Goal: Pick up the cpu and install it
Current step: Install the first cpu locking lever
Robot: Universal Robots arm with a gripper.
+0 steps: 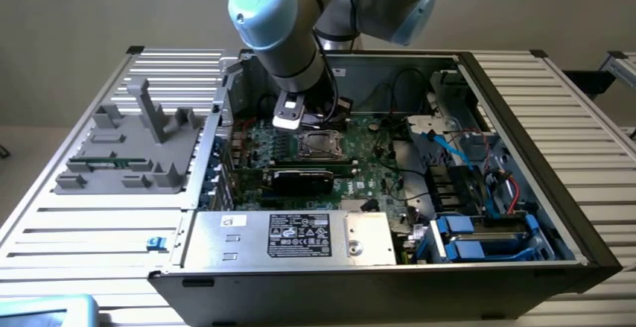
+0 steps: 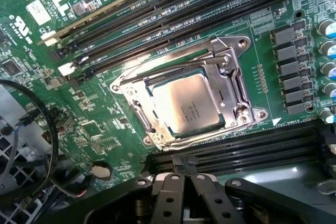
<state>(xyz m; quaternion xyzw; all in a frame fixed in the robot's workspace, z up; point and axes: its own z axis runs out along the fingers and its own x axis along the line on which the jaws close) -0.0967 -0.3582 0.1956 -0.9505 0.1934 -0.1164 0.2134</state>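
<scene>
My pincer (image 2: 182, 182) is drawn fully together, its two black fingers (image 2: 169, 192) meeting edge to edge with nothing between them. It hangs just above the green motherboard (image 2: 105, 129), close beside the metal-framed socket (image 2: 236, 85). In the exterior view the pincer (image 1: 310, 122) sits at the end of my grey and pale blue arm (image 1: 283, 36), which reaches down into the open computer case (image 1: 517, 118) from above.

The cpu (image 2: 185, 103) lies flat inside the socket, its shiny silver top facing up and catching a bright glare, a thin darker rim around it. I am not touching it; it rests near my fingertips but apart from them. In the exterior view the same socket (image 1: 319, 144) shows as a small square just below my wrist.

Long black memory slots (image 2: 173, 19) run past the socket on one side, and another bank of memory slots (image 2: 252, 148) lies between the socket and my fingers. A black cable (image 2: 52, 129) loops over the board's edge.

Farther out, a black expansion card (image 1: 308, 178) crosses the board, and a silver power supply (image 1: 288, 237) with a black label fills the case's near corner. On the exterior view's left, a grey fixture tray (image 1: 129, 148) rests on the slatted table (image 1: 89, 230).
</scene>
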